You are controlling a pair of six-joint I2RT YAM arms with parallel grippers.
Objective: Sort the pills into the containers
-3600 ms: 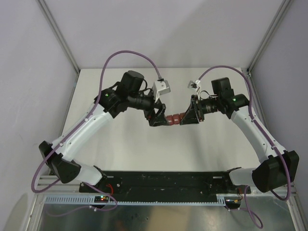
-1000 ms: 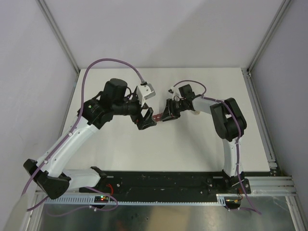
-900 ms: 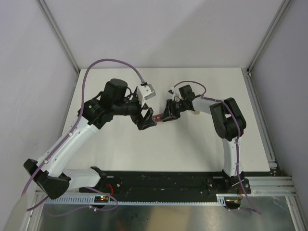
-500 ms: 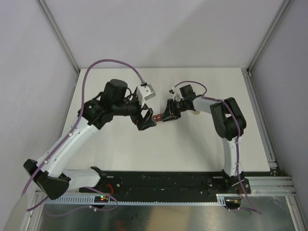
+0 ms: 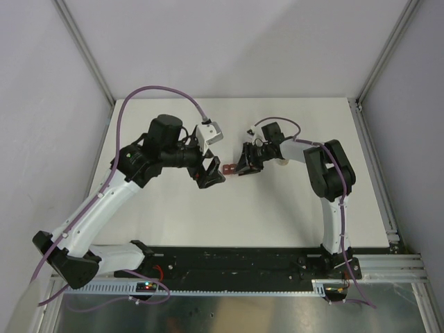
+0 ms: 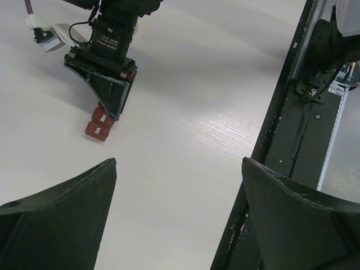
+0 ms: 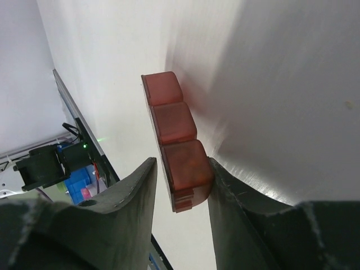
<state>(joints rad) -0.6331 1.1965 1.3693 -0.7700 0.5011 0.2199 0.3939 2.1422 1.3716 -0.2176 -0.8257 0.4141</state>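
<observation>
The containers [image 7: 174,129] are one dark red strip of three square compartments, lying on the white table [image 5: 277,208]. In the top view the containers [image 5: 227,167] lie between the two grippers. My right gripper [image 7: 181,163] straddles the strip's near end, open. One finger touches the end compartment and a narrow gap shows at the other. From the left wrist view the containers [image 6: 100,124] poke out under the right gripper [image 6: 111,109]. My left gripper [image 6: 179,163] is wide open over bare table, a short way from the strip, and shows in the top view as the left gripper [image 5: 210,177]. The pills are hidden.
A black base rail [image 6: 292,129] runs along the near table edge. Grey walls and metal frame posts [image 5: 90,62] enclose the table on three sides. Purple cables [image 5: 159,90] arc above both arms.
My right gripper's jaws have parted a little from the strip's end. The strip has settled on the table. My right arm has come down and moved sideways, and my left arm has moved a little sideways.
</observation>
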